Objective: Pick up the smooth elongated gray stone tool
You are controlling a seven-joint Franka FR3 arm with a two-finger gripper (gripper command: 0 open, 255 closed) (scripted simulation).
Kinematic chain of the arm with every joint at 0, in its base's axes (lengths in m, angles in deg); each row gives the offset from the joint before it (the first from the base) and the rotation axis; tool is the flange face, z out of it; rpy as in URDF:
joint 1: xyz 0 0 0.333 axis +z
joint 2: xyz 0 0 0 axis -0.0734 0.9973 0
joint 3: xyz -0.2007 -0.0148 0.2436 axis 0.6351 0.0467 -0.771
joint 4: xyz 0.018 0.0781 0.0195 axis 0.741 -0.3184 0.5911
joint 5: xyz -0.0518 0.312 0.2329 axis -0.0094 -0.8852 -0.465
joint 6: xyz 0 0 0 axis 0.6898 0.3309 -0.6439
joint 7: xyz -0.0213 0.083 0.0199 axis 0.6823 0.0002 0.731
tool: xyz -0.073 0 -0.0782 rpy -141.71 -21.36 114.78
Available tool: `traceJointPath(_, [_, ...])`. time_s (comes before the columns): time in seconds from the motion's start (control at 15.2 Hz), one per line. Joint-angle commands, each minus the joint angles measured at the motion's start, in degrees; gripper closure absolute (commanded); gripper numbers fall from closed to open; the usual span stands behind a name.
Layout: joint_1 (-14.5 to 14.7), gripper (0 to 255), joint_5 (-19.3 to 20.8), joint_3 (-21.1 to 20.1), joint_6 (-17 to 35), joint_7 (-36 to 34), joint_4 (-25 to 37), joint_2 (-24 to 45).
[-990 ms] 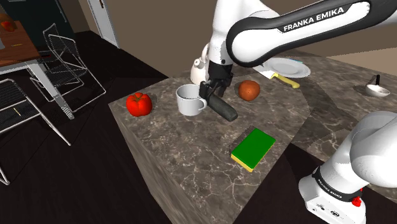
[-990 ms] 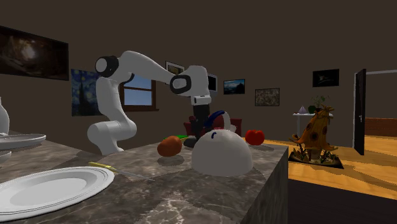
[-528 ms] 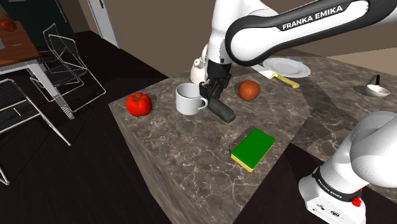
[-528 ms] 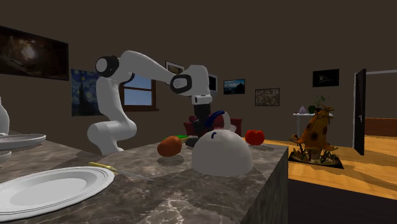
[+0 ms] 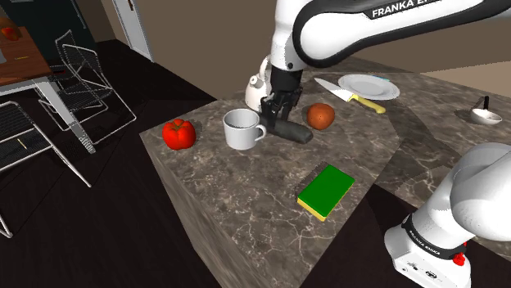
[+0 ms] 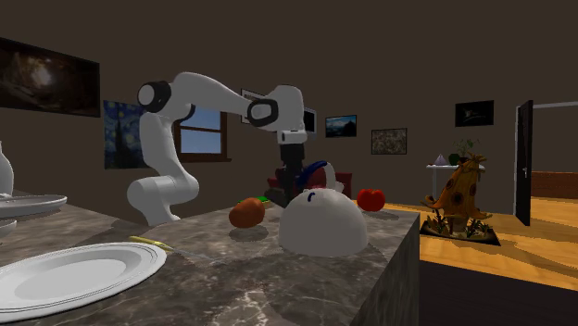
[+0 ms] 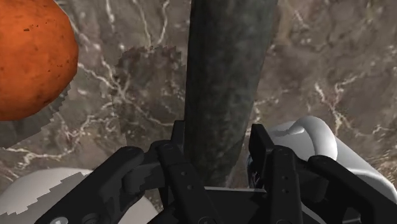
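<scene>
Gripper [image 7: 226, 159]: clenched on the stone. Both fingers [image 7: 180, 167] press its sides near one end.
Stone [image 5: 293, 132]: dark grey, smooth and long. It is just beside the mug, on the shoulder view's right of it.
Stone, lie: the held end is nearest the mug. The free end points away from the mug toward the orange ball.
Stone, contact: in the wrist view a jagged shadow lies on the marble beside it. I cannot tell whether the free end touches the tabletop.
Mug [image 5: 241, 128]: white and upright, with its mouth up. The handle is on the gripper's side.
Orange ball [image 5: 320, 116]: past the stone from the mug, near the stone's free end but apart from it.
Tomato [image 5: 178, 133]: red, on the mug's other side at the shoulder view's left, near the tabletop's edge.
Kettle [image 5: 257, 84]: white, behind the mug in the shoulder view and partly hidden by the arm.
Green block [image 5: 326, 191]: lies flat with a yellow underside, well apart from the mug toward the stand.
Plate [image 5: 368, 86]: white, far from the mug at the shoulder view's upper right.
Knife [image 5: 354, 96]: yellow handle, just beside the plate on the side toward the mug.
Tabletop [image 5: 237, 196]: dark marble with pale veins.
Arm [image 5: 344, 33]: white, reaching over from the shoulder view's right and coming down above the mug's handle side.
</scene>
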Motion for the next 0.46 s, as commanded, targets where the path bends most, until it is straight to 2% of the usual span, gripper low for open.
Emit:
traceJointPath(0.0, [0.0,255,0.0,0.1,-1.6,0.0,1.2,-0.3])
traceJointPath(0.4, [-0.1,255,0.0,0.2,-4.8,0.0,4.0,-0.8])
